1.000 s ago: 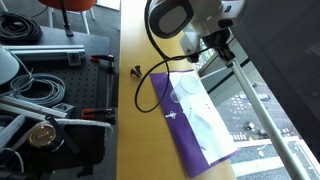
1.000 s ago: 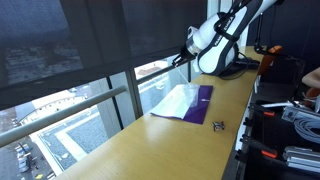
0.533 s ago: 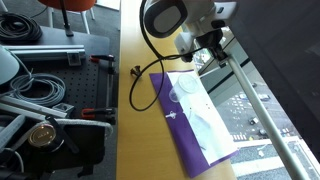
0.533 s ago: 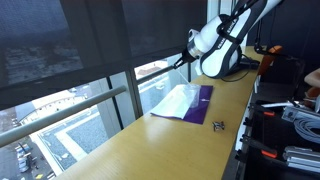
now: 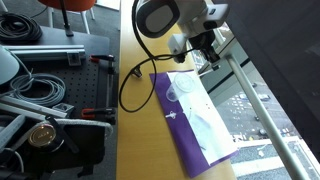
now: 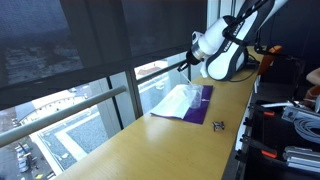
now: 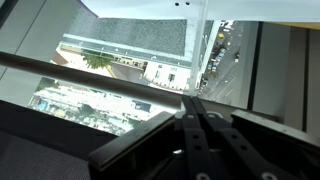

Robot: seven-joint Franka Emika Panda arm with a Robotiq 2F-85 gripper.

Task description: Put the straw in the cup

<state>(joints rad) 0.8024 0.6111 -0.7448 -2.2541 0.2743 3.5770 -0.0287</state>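
My gripper (image 5: 204, 52) hangs over the window-side edge of the wooden table, past the far end of a purple mat (image 5: 185, 140). It also shows in an exterior view (image 6: 184, 66), up by the window. In the wrist view its two black fingers (image 7: 196, 108) are pressed together, with the street outside beyond them. I see a thin clear straw between them. A faint glassy ring on the mat looks like the cup (image 5: 176, 95). White material (image 5: 205, 125) covers much of the mat.
A small black clip-like object (image 5: 135, 70) lies on the table (image 5: 135, 130) beside the mat and also shows in an exterior view (image 6: 218, 124). A black cable (image 5: 130, 95) loops down from the arm. A window rail (image 5: 262, 115) runs along the table's edge. Equipment and cables crowd the opposite side.
The arm has shifted along the table away from the mat, and the gripper has come down a little away from the window. The fingers stay shut.
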